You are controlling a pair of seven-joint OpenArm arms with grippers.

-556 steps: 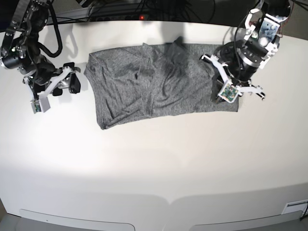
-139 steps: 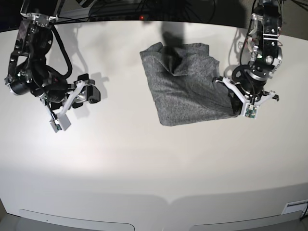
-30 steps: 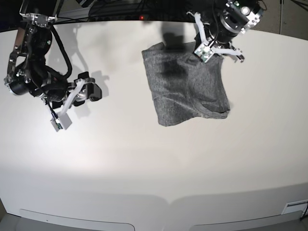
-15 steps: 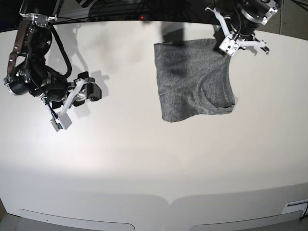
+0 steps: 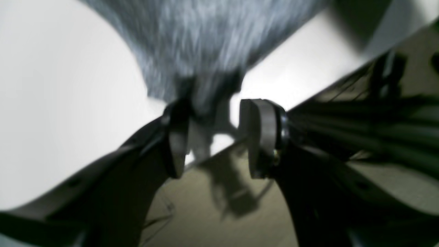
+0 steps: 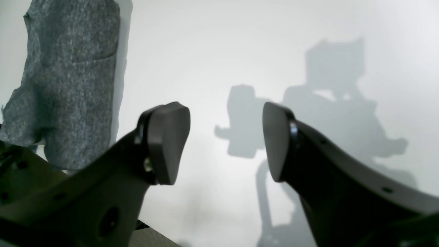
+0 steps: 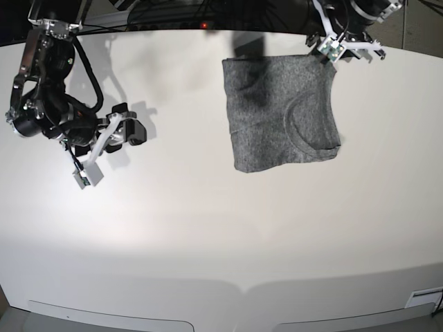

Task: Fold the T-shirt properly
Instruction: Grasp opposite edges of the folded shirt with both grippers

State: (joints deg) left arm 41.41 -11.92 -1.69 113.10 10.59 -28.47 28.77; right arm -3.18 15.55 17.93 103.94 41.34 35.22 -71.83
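The grey T-shirt (image 7: 284,114) lies folded into a rough rectangle at the back centre-right of the white table (image 7: 208,228), neckline curve on top. My left gripper (image 7: 327,50) hovers at the shirt's far right corner, near the table's back edge. In the blurred left wrist view the left gripper (image 5: 214,137) is open, its pads apart, with the T-shirt (image 5: 205,41) corner just past the fingertips. My right gripper (image 7: 135,126) stands open over bare table far left of the shirt. The right wrist view shows that gripper (image 6: 223,144) holding nothing, and the T-shirt (image 6: 68,85) at the left.
The table's back edge (image 5: 308,99) runs right by the left gripper, with dark cables (image 7: 173,14) and floor beyond it. The right arm's white camera block (image 7: 88,174) hangs low over the table on the left.
My left gripper has carried the shirt's edge toward the back right, laid it flat and opened, letting the cloth go. The right arm has moved a little.
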